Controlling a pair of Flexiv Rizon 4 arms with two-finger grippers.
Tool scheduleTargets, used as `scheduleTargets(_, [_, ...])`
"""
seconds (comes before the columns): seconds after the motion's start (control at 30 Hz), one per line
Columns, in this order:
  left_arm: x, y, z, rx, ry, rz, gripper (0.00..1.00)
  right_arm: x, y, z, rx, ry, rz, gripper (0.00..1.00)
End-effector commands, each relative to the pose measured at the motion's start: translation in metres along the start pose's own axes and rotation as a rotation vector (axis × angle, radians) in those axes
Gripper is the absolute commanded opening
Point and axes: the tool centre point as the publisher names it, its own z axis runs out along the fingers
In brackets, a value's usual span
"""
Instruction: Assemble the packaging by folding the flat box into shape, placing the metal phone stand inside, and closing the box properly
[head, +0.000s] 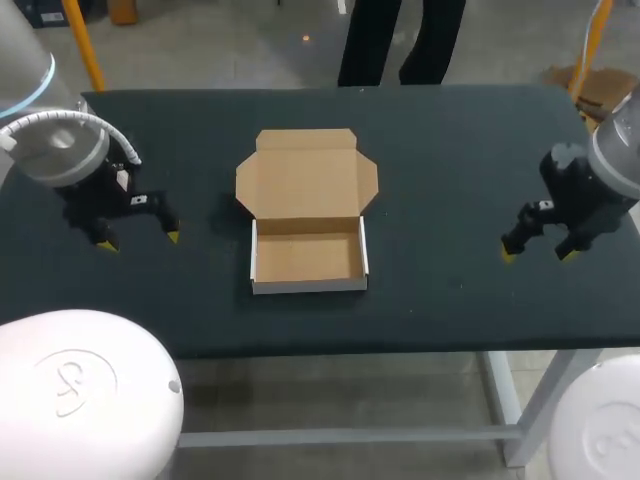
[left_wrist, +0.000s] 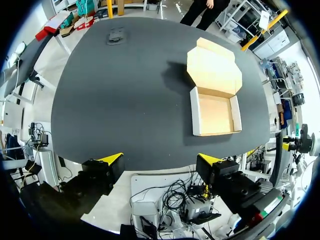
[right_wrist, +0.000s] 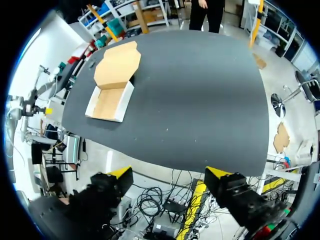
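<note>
Bright even o/head light, soft shadow by box (left_wrist: 215, 90), mild sheen on white arm covers (head: 80, 390).

Here's the worktop (head: 450, 150): a wide, dark slab with a matte, felt-like face and rounded corners, lit evenly from above. Under its near edge a pale metal leg (head: 505, 405) drops down on the right side, and a grey crossbar (head: 340, 437) runs along to meet it. Past the far edge lies smooth grey floor (head: 250, 50), softly lit.
</note>
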Motion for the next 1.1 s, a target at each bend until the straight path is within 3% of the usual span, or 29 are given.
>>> scheduleTargets(0.03, [-0.003,-0.012,0.009,-0.02,-0.011,-0.005,1.0,0.001,-0.001,-0.003,0.004,-0.001,0.0,1.0])
scheduleTargets(0.6, [-0.032,-0.042,0.035,-0.05,-0.041,-0.025,1.0,0.001,-0.001,-0.003,0.004,-0.001,0.0,1.0])
scheduleTargets(1.1, [-0.061,-0.082,0.063,-0.087,-0.064,-0.018,1.0,0.001,-0.001,-0.003,0.004,-0.001,0.0,1.0])
